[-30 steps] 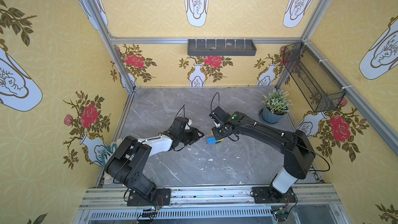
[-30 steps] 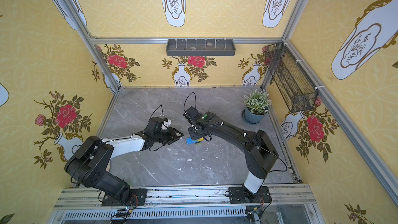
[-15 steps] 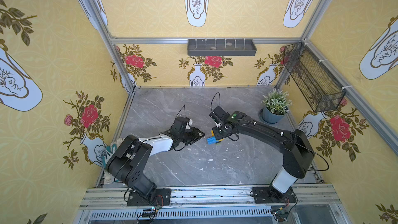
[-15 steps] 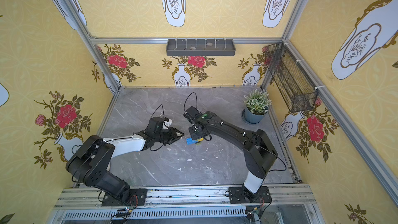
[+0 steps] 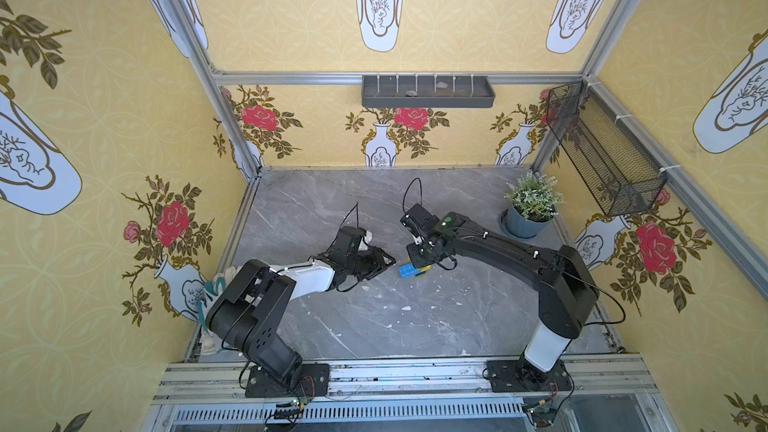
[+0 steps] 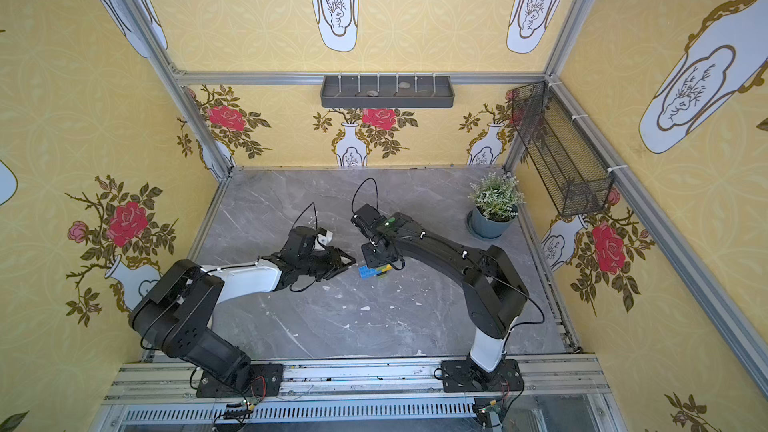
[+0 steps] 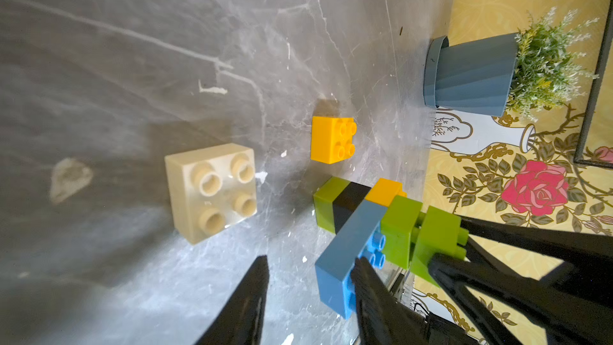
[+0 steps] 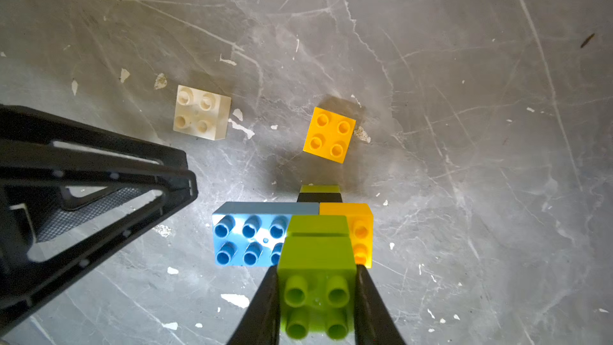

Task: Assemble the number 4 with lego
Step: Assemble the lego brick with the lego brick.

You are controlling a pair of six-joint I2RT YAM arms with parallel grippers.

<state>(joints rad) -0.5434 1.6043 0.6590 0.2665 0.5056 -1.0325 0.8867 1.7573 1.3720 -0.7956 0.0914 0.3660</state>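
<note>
The number 4 (image 8: 298,227), joined blue, yellow and lime bricks, sits clamped by the right gripper (image 8: 316,272); left gripper (image 7: 311,258) jaws stand apart.

I am holding both arms out toward the middle, my left arm (image 5: 301,276) lying low and nearly level, my right arm (image 5: 498,248) arching over with its wrist pointing down. My left gripper (image 7: 311,258) is holding its jaws partly apart with nothing between them. My right gripper (image 8: 317,268) is pinching a lime green brick (image 8: 315,290) between its fingertips. The two grippers are facing each other, near but apart.
</note>
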